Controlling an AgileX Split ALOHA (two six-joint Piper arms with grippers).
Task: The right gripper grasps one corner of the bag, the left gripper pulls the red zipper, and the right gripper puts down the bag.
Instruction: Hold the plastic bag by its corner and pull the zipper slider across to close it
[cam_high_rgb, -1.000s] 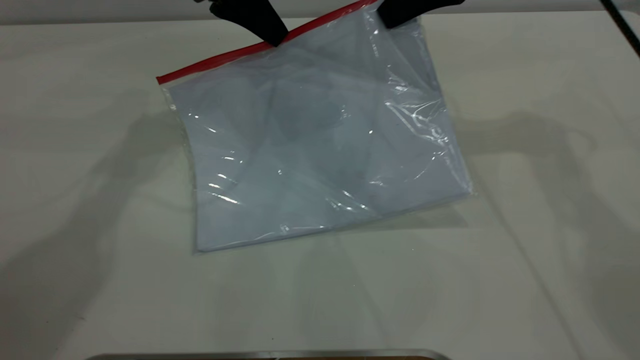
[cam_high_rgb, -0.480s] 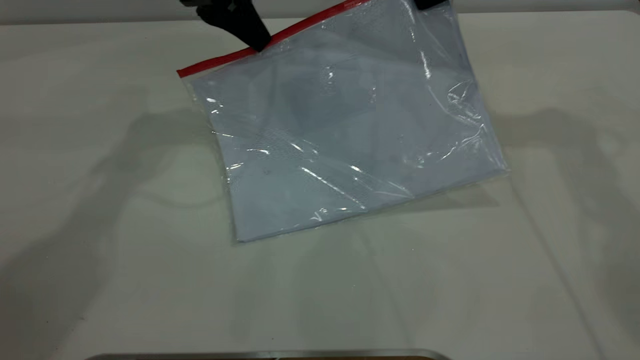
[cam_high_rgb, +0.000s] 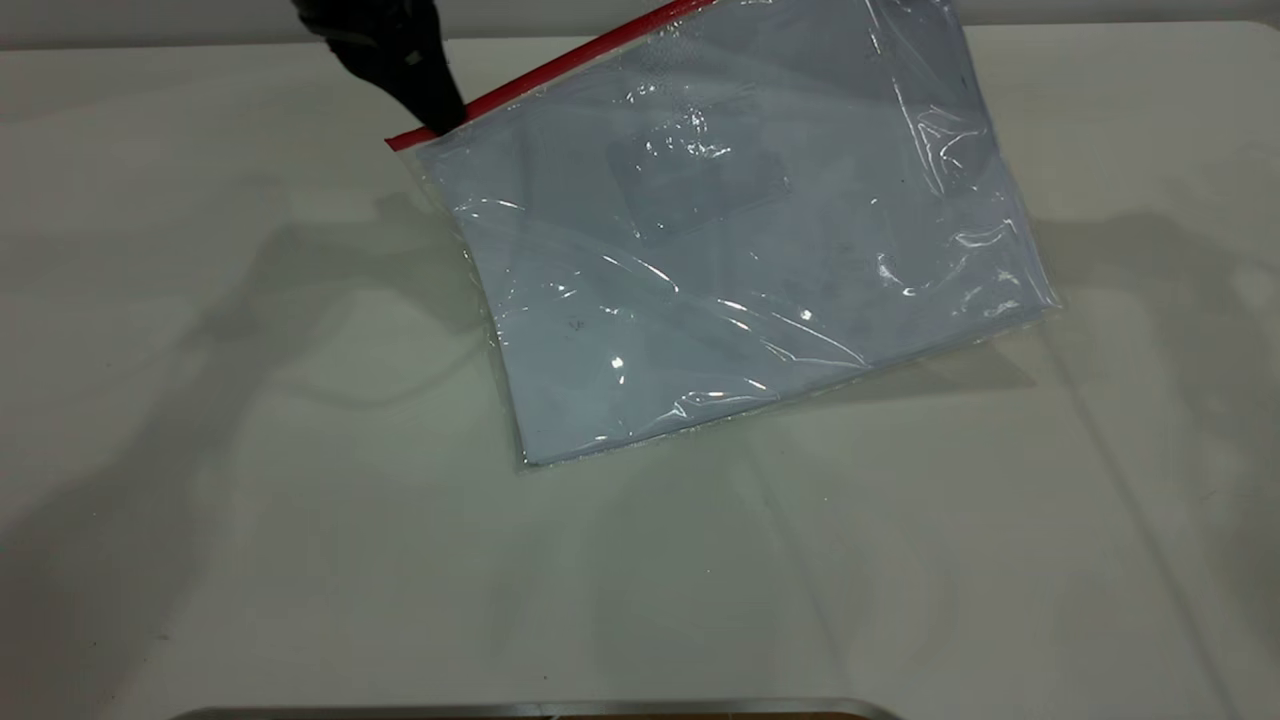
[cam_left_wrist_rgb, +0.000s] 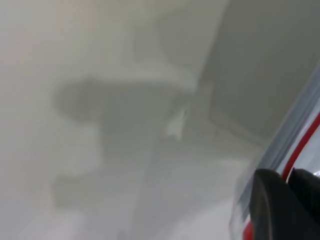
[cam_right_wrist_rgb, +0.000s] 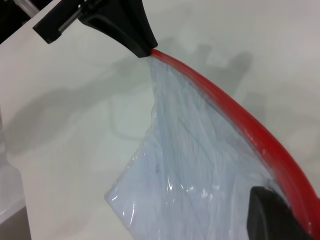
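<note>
The bag (cam_high_rgb: 740, 260), a clear pouch with white sheets inside, hangs tilted with its upper right corner out of the top of the exterior view. The red zipper (cam_high_rgb: 540, 72) runs along its upper edge. My left gripper (cam_high_rgb: 428, 112) is shut on the zipper near its left end. The left wrist view shows the left gripper (cam_left_wrist_rgb: 286, 176) with the red strip (cam_left_wrist_rgb: 302, 147) between its fingers. My right gripper (cam_right_wrist_rgb: 272, 210) is out of the exterior view. The right wrist view shows one right finger against the zipper (cam_right_wrist_rgb: 240, 117), and the left gripper (cam_right_wrist_rgb: 142, 49) at the zipper's far end.
The white table (cam_high_rgb: 200, 400) lies under the bag, with arm shadows on it. A metal rim (cam_high_rgb: 540, 710) runs along the near edge. A faint label pocket (cam_high_rgb: 700, 180) shows on the bag.
My left gripper has slid left along the red zipper, nearly to its left end. The bag has shifted right and up, and the right gripper has left the exterior view.
</note>
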